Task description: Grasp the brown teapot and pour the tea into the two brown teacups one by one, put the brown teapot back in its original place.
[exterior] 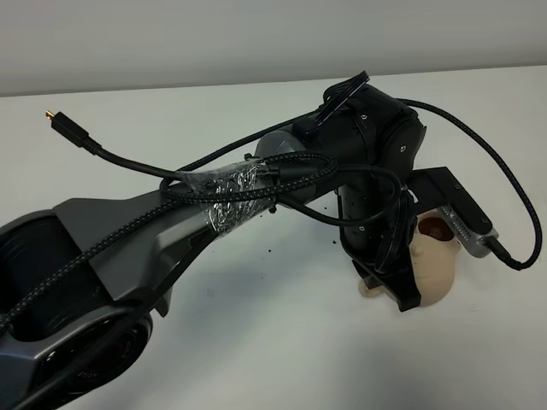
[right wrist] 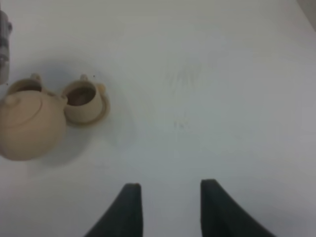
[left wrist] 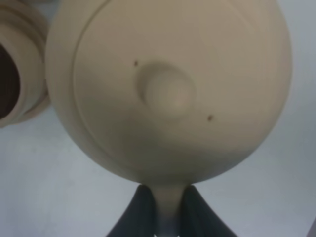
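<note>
**Teapot held at the cups, spout toward them**

The left gripper is pinching the teapot by its handle, jaws pressed onto it, so the pot's long axis is running straight out from the gripper, spout on the far side. In the right wrist view the teapot is sitting against the two cups, overlapping the farther cup. The right gripper is hanging spread and empty, well apart over bare table. Pouring looks finished; the cups' closeness to each other is the hazard.
</note>
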`<action>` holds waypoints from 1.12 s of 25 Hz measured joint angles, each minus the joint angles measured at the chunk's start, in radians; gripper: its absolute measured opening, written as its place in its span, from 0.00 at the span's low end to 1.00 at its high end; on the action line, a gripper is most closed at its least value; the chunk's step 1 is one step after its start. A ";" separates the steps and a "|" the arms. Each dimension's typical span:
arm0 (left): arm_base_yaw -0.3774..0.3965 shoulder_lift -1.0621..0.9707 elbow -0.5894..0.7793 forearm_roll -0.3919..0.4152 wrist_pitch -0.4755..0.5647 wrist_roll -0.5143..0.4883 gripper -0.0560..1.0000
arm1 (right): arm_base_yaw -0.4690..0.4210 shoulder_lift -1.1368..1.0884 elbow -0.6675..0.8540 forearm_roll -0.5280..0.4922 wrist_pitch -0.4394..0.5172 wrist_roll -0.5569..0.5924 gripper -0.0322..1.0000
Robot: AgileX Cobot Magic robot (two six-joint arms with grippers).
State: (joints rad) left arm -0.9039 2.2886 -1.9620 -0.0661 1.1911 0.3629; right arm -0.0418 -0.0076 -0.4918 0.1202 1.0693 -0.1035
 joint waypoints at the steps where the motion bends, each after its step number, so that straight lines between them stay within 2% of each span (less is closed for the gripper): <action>1: 0.000 -0.003 0.000 0.003 0.000 -0.001 0.20 | 0.000 0.000 0.000 0.000 0.000 0.000 0.33; 9: -0.001 -0.095 0.032 0.081 0.000 -0.022 0.20 | 0.000 0.000 0.000 0.000 0.000 0.000 0.33; 16: 0.028 -0.265 0.215 0.156 -0.001 -0.105 0.20 | 0.000 0.000 0.000 0.000 0.000 0.000 0.33; 25: 0.189 -0.484 0.546 0.173 -0.001 -0.275 0.20 | 0.000 0.000 0.000 0.000 0.000 0.000 0.33; 28: 0.246 -0.548 0.664 0.171 -0.033 -0.329 0.20 | 0.000 0.000 0.000 0.000 0.000 0.000 0.33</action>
State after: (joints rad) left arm -0.6581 1.7406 -1.2984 0.1053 1.1579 0.0335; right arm -0.0418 -0.0076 -0.4918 0.1202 1.0693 -0.1035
